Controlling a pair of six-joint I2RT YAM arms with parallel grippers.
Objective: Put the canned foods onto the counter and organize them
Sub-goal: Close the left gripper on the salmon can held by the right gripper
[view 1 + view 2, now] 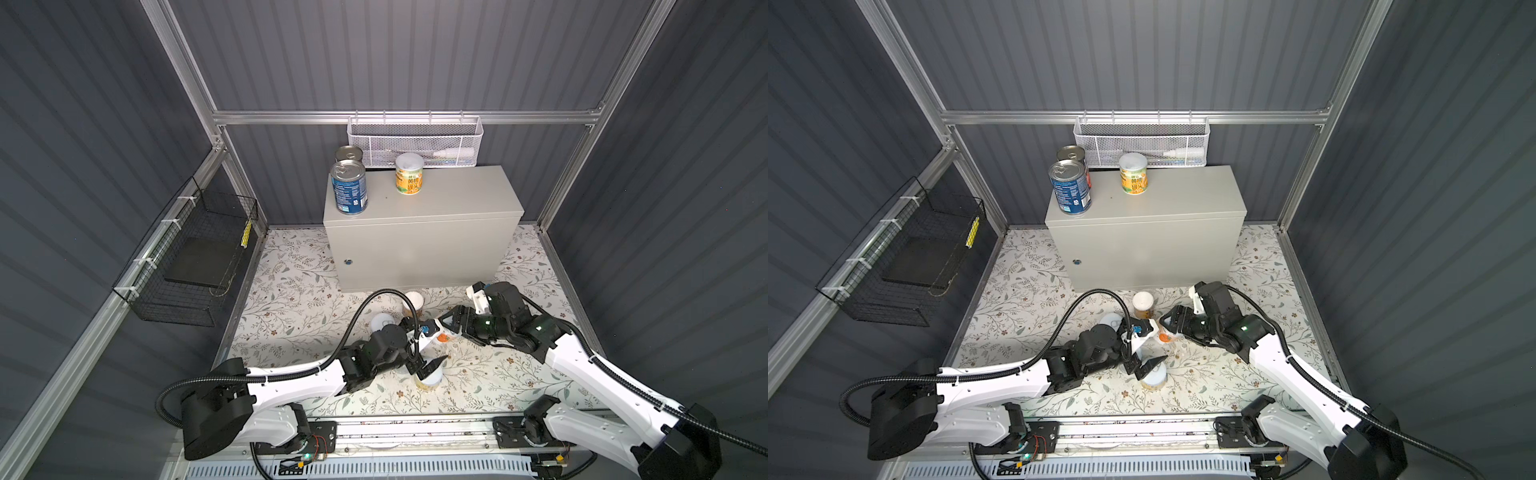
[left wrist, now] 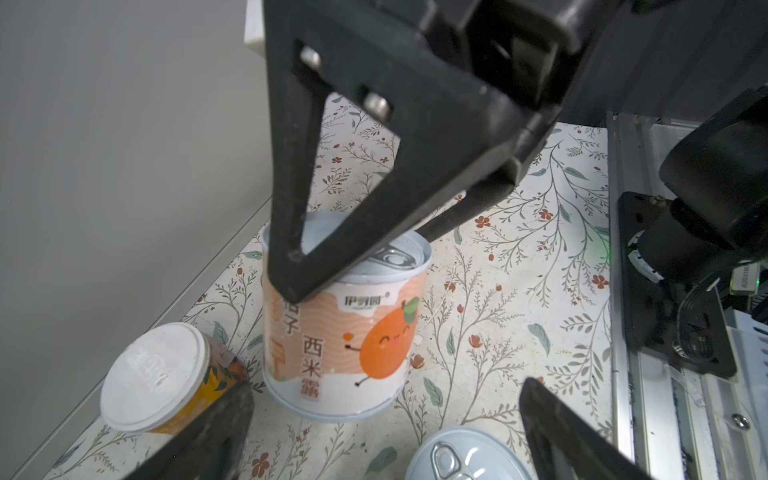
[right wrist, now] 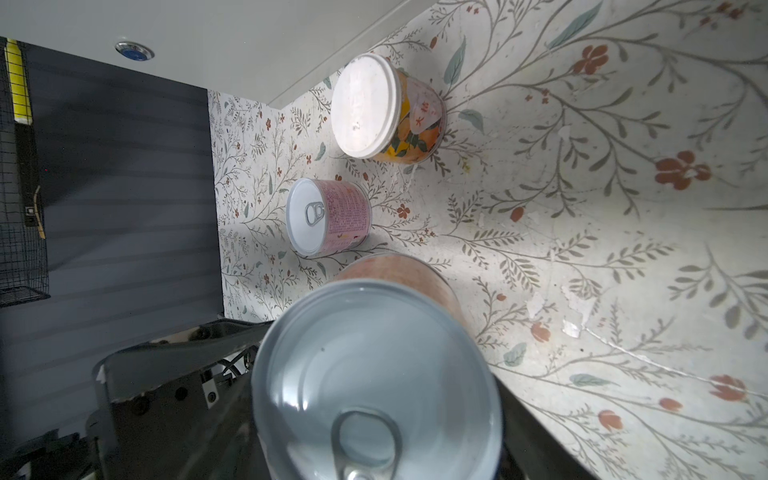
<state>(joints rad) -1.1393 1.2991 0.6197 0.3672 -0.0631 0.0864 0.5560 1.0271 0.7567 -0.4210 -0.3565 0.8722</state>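
We see three cans upright on the counter: a blue can, a silver-lidded can behind it, and a yellow can. Above the floral mat, our right end effector clamps an orange can. Our left end effector gapes wide, empty, over a pale-lidded can. A pink can stands nearby.

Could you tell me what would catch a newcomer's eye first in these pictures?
The right gripper grips an orange-labelled can above the floral mat, while the open left gripper hangs above a pale-lidded can nearer the robot. On the counter stand two large silver-lidded cans and one yellow-labelled can.
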